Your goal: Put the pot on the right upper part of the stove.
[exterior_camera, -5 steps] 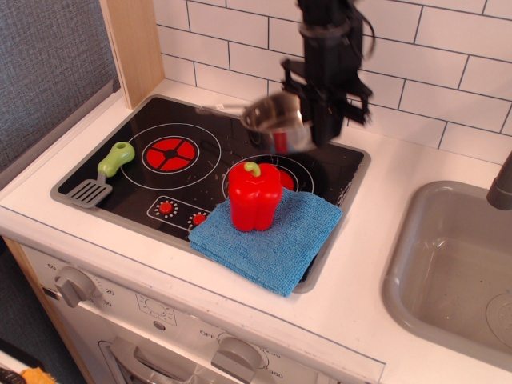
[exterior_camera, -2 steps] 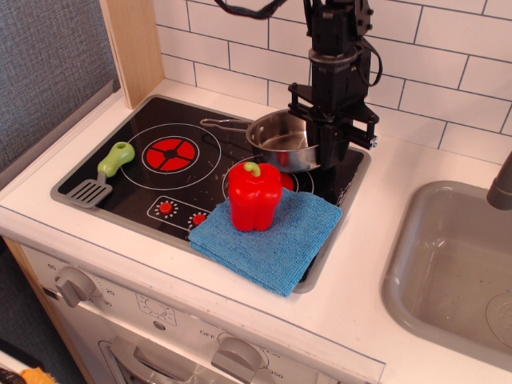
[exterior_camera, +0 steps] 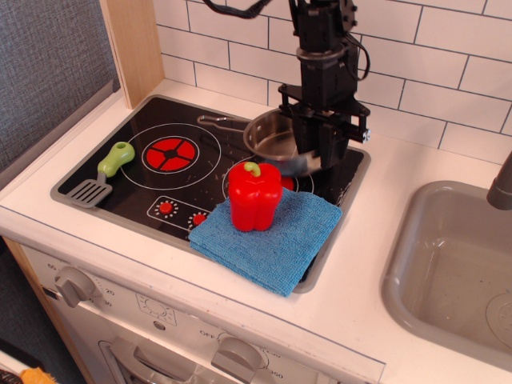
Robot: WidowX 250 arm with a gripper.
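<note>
The pot (exterior_camera: 276,142) is a small shiny steel saucepan at the back right of the black stove (exterior_camera: 136,172), just behind the red pepper. Its thin handle points left. My gripper (exterior_camera: 318,154) comes down from above at the pot's right rim. Its jaws are opening at that rim, with the pot tilted a little. The fingertips are partly hidden behind the pot.
A red bell pepper (exterior_camera: 254,195) stands on a blue cloth (exterior_camera: 276,236) over the stove's front right corner. A grey spatula with a green handle (exterior_camera: 102,174) lies on the stove's left edge. A grey sink (exterior_camera: 448,272) is at the right. A tiled wall runs behind.
The pot came down from in the air to just above the stove's back right. It has since shifted slightly left with my gripper.
</note>
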